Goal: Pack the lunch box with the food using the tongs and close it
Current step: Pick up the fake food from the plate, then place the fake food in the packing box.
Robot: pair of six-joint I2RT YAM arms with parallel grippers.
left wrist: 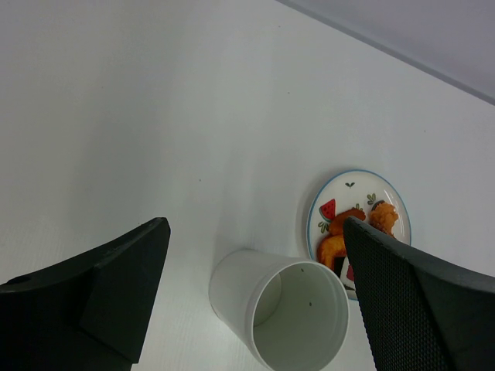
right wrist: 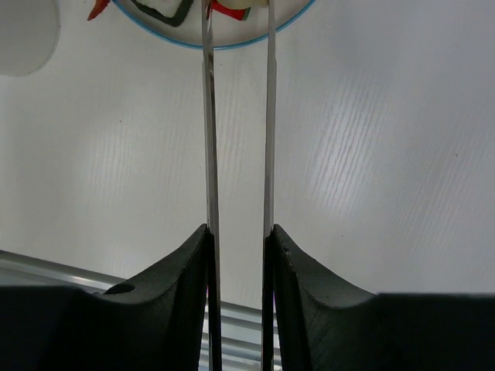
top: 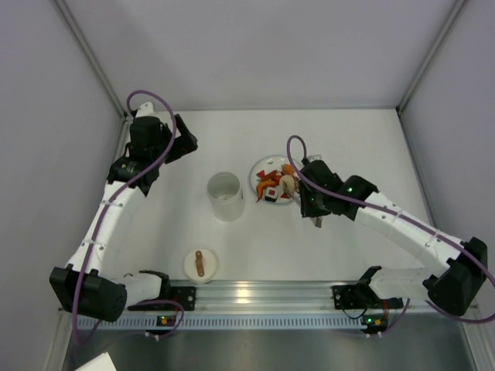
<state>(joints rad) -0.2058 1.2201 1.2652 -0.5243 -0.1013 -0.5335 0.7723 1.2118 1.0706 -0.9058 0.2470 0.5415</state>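
The lunch box (top: 224,195) is a white open cup standing mid-table, empty inside in the left wrist view (left wrist: 298,325). Its lid (top: 199,264) with the brown strap lies near the front rail. The food (top: 274,185) is piled on a small plate (top: 260,166). My right gripper (top: 313,202) is shut on the tongs (right wrist: 207,116), whose two slim arms run from the gripper (right wrist: 238,239) out to the plate (right wrist: 193,45). A red food piece (right wrist: 227,9) shows between the arms there; the tips are cut off. My left gripper (left wrist: 255,228) hangs open behind the cup, far left (top: 182,143).
Grey walls close in the table on three sides. A metal rail (top: 255,294) with the arm bases runs along the front edge. The plate (left wrist: 360,185) sits just right of the cup, nearly touching it.
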